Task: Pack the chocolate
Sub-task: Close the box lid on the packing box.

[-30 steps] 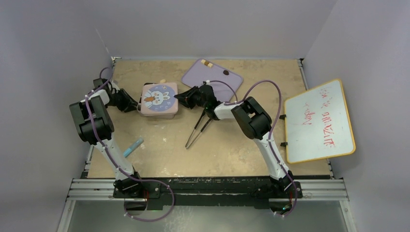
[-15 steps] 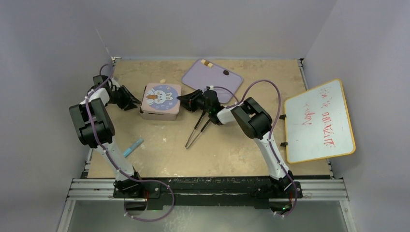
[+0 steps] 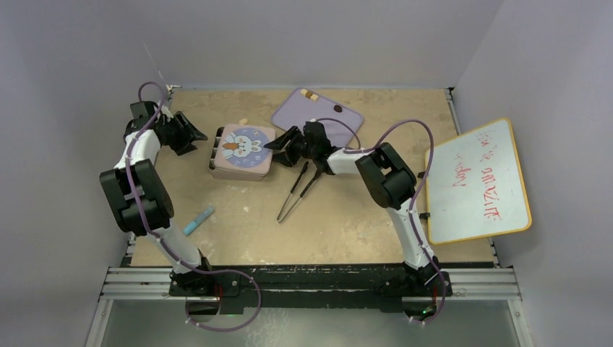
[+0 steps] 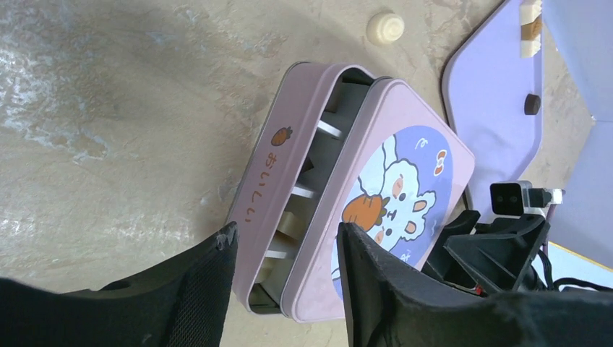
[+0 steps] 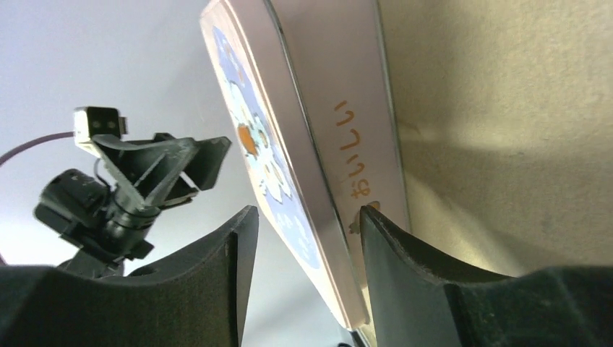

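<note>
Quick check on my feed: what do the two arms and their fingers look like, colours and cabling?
The left arm and right arm match: white links between bulky black joint housings, a purple cable looping along each. The left gripper and right gripper are all black, with broad wedge-shaped fingers; one left finger shows a mesh texture.

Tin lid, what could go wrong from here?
1. The lid sits askew on the tin, with a gap open along one side; pressing it now may jam it or slide it off.
2. A cream chocolate lies on the table outside the tin, and a dark piece sits on the purple tray; closing now would likely leave them unpacked.
</note>
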